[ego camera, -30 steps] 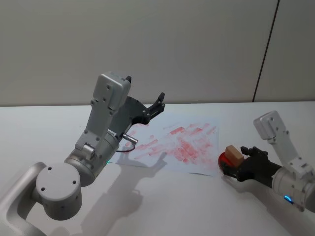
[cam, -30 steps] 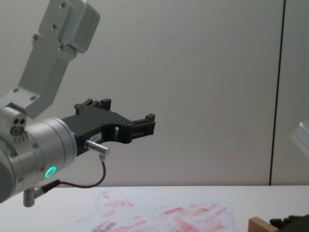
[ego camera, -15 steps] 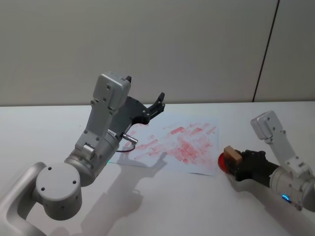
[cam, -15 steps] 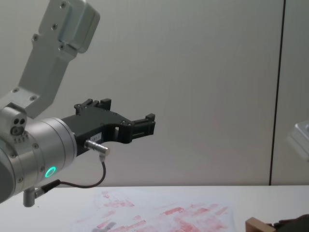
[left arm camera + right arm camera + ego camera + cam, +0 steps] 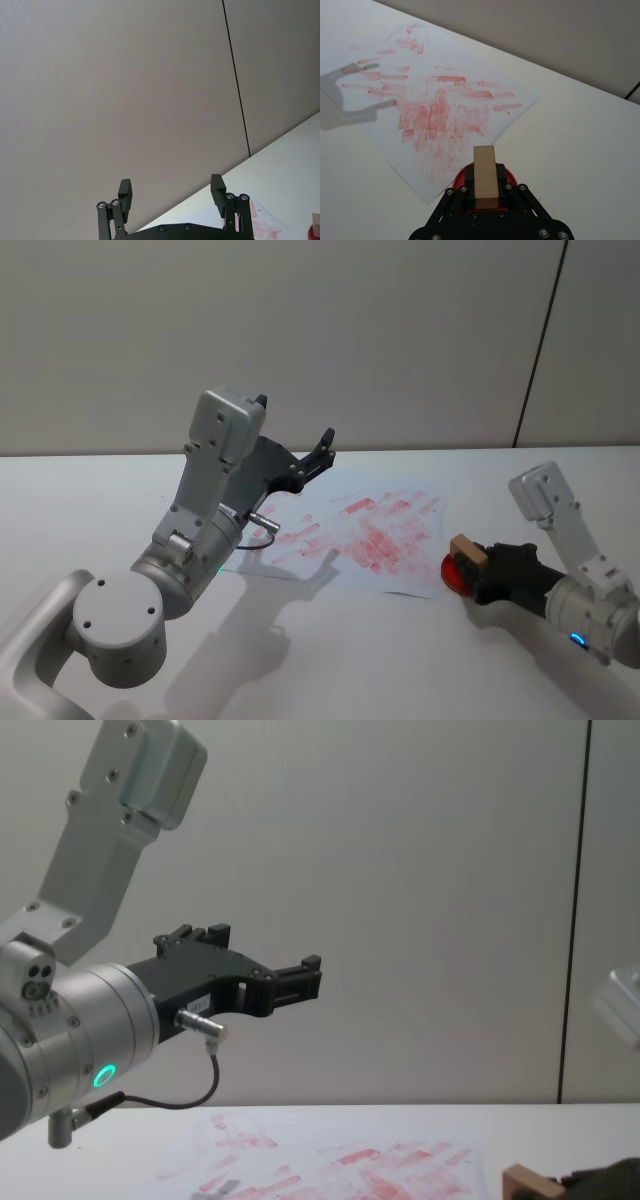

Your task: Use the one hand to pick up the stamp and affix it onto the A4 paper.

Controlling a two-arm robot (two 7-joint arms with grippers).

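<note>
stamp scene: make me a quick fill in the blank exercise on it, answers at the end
1. The right gripper is shut on the wooden ___.
2. Right beneath the stamp shows a round ink pad coloured ___.
3. By the robot's sides, the A4 paper lies to the stamp's ___.
4. The left gripper, raised in the air, has its fingers ___.
Missing words: stamp; red; left; open.
</note>
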